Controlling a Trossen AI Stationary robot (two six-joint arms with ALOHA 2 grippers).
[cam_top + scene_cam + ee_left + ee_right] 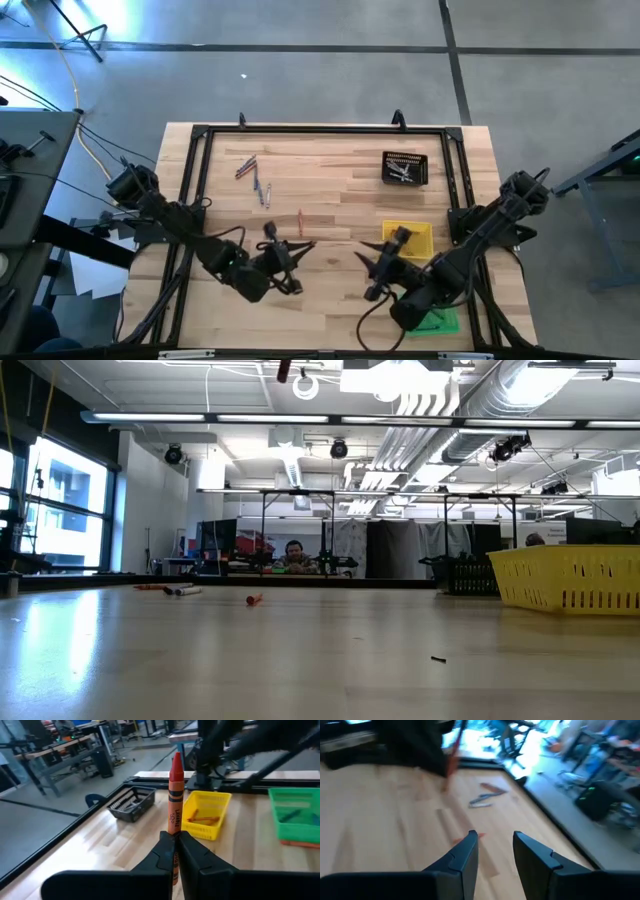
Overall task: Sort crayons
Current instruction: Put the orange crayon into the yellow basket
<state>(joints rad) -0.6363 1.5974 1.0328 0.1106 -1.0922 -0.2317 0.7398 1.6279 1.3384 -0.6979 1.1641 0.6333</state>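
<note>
My left gripper (298,252) is shut on an orange-red crayon (174,795) above the table's near middle. The crayon's tip points up. My right gripper (372,264) is open and empty (495,842), near the yellow tray (408,237). Several grey and orange-red crayons (252,175) lie flat at the far left. One more orange-red crayon (300,222) lies near the middle. They also show in the low view (180,590) and in the right wrist view (487,797). My left gripper pinches the crayon's paper-wrapped lower part (173,836) between its two fingers. The crayon runs across the fingers and sticks out well above their tips, pointed end up. It is clear of the table.
A black tray (404,168) holding grey crayons stands at the far right. The yellow tray holds orange-red crayons (202,820). A green tray (438,320) sits at the near right, under the right arm. A black frame (320,130) borders the table. A person (294,556) sits far behind.
</note>
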